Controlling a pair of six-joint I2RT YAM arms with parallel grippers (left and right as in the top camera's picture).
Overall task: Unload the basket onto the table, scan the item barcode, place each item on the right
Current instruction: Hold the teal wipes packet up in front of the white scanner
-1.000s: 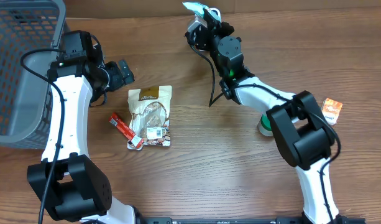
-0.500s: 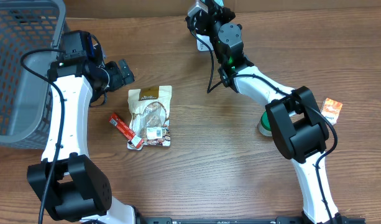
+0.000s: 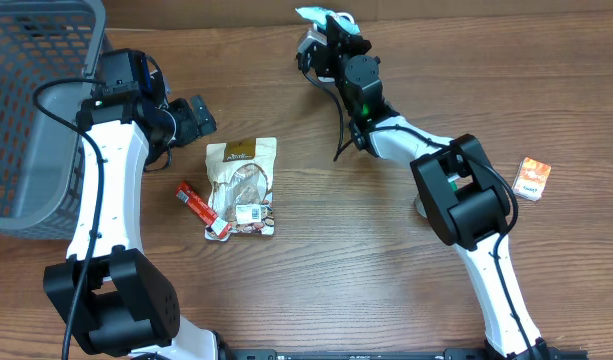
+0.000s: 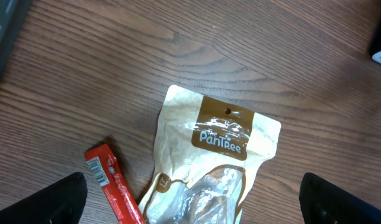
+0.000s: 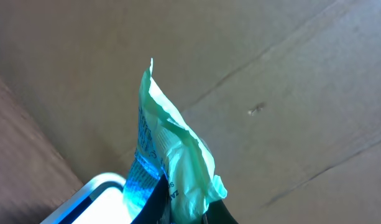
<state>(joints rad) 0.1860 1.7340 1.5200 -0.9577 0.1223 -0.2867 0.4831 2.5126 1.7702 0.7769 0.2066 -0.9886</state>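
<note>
Overhead shows the right gripper (image 3: 331, 30) clamped on a thin teal packet (image 3: 313, 14) at the far table edge, well beyond and right of the pouch (image 3: 242, 185). Half a second ago the packet was pushed almost out of view past that edge. Now it is back in sight, about where it sat a second ago, and the right arm's elbow has swung in toward the pouch. I read this as a back-and-forth sweep to present the barcode, so the scan is likely under way rather than done; no scanner is identifiable. The left gripper (image 3: 200, 115), jaws wide apart and empty, hovers just up-left of the pouch, unmoved. Right wrist shows the packet as crinkled glossy film, teal shading to blue with fine print, its top a ragged point; a white-rimmed shape (image 5: 91, 194) beside it I cannot name. The pouch is flat, cream and brown, with a clear window and a white label. A slim red bar (image 3: 196, 205) lies just beside its lower left on the wood-grain table (image 3: 366, 290).
</note>
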